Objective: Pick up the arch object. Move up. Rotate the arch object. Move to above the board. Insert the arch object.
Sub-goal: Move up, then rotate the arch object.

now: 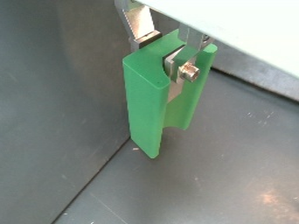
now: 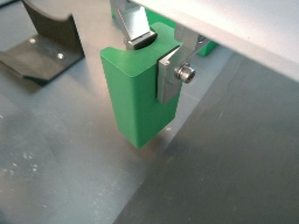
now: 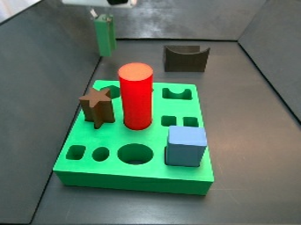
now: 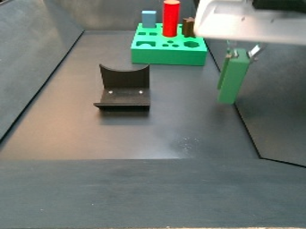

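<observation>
- The large bright green square board (image 3: 139,132) with shaped holes in its top lies on the dark floor, well apart from the hand. Several holes are filled: a tall red cylinder (image 3: 136,95), a light blue cube (image 3: 186,146) and a brown star-shaped piece (image 3: 97,105) stand in it. Judging by the top face, the open arch-shaped hole (image 3: 177,92) just beside the red cylinder is the likely target, so the approach should come from above and keep clear of that cylinder.
- The dark grey-brown block with a curved cutout (image 4: 122,87) rests on the floor off to one side of the way from the hand to the board. It is low, so travel at the present height should clear it.
- The arch object, a green slab with a notch along one side (image 1: 162,101), hangs upright and off the floor in the hand, beside the dark wall of the enclosure.
- The hand (image 2: 160,54) is clenched on the upper end of the arch object; a silver finger plate (image 2: 138,24) presses one face and another sits in the notch side.
- The step in hand looks like lifting and rotating. Turn slowly about the grip so the long slab does not swing into the nearby wall, and keep the clamp firm, since only the top end is held.
</observation>
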{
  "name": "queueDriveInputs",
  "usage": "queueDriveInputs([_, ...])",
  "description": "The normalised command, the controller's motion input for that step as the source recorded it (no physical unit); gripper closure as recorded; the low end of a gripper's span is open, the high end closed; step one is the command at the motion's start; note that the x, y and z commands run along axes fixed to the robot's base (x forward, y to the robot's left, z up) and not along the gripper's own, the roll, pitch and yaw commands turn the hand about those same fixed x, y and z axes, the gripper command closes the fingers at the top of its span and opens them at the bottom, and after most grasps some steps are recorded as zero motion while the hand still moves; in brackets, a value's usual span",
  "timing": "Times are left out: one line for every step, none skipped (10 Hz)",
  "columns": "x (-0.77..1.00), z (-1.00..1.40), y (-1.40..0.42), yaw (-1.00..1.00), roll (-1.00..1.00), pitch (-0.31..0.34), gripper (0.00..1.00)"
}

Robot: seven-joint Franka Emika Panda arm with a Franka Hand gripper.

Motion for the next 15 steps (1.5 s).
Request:
queueDriveInputs([0.0, 0.31, 0.04, -0.01, 0.04, 0.069, 1.0])
queueDriveInputs([0.78, 1.0, -0.36, 0.0, 0.0, 0.0, 1.0])
queueDriveInputs([0.83, 1.0, -0.39, 0.01, 0.01, -0.01, 1.0])
queueDriveInputs([0.77, 1.0, -0.33, 0.03, -0.02, 0.074, 1.0])
queueDriveInputs([0.72, 1.0, -0.28, 0.03, -0.04, 0.093, 1.0])
queueDriveInputs([0.66, 1.0, -0.25, 0.02, -0.05, 0.099, 1.0])
queueDriveInputs([0.6, 1.0, -0.23, 0.02, -0.06, 0.1, 1.0])
queueDriveInputs([0.47, 0.88, -0.18, 0.02, -0.07, 0.102, 1.0])
queueDriveInputs([0.24, 0.62, -0.09, 0.02, -0.07, 0.103, 1.0])
queueDriveInputs([0.13, 0.44, -0.06, 0.02, -0.07, 0.078, 1.0])
queueDriveInputs([0.05, 0.23, -0.04, 0.02, -0.06, 0.05, 1.0])
queueDriveInputs([0.0, 0.0, 0.0, 0.23, -0.09, 0.066, 1.0])
queueDriveInputs([0.01, -0.1, 0.01, 0.21, -0.08, 0.063, 1.0])
queueDriveInputs([0.05, 0.0, -0.02, 0.48, -0.07, 0.053, 1.0])
queueDriveInputs([0.06, 0.04, -0.02, 0.39, -0.05, 0.032, 1.0])
